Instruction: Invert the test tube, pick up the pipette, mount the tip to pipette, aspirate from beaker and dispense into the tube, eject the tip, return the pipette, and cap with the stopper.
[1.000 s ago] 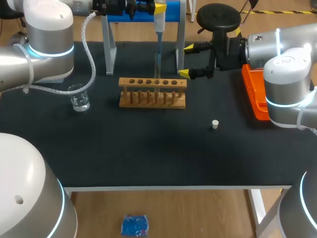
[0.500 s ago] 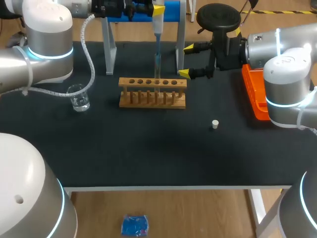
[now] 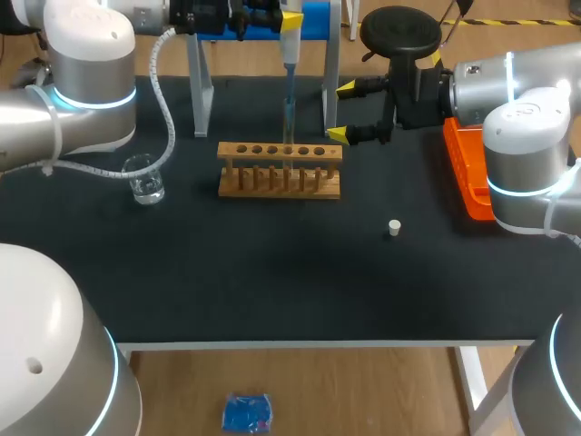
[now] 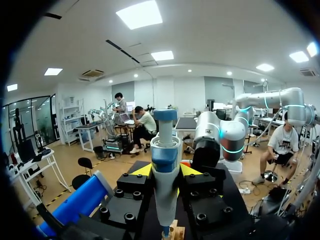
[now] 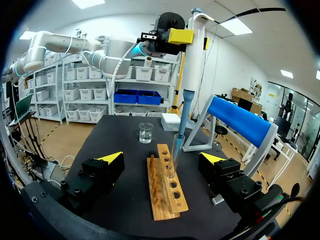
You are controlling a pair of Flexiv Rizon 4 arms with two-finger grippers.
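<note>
The left gripper (image 4: 165, 170) is high above the table (image 3: 272, 282). Its jaws pinch the pipette (image 3: 290, 41) from two sides, so it hangs straight down. It hangs that way so the thin end can point into the test tube (image 5: 176, 152). The test tube stands up in the wooden rack (image 3: 280, 173), in a hole near the rack's middle. The rack holds it up so no hand has to. From the right wrist view, the thin end seems to sit just inside the tube's mouth. This looks like the step where the water goes into the tube.

The right gripper (image 3: 340, 111) is just beside the right end of the rack. Its jaws are spread wide and touch nothing. It faces the tube, maybe to be ready to help.

The beaker (image 3: 145, 179) sits well off to the left of the rack, with a little water in it. The small white stopper (image 3: 394, 227) lies alone on the table, to the right and nearer the front. It is likely waiting there for the last step, when the tube gets its cap.
</note>
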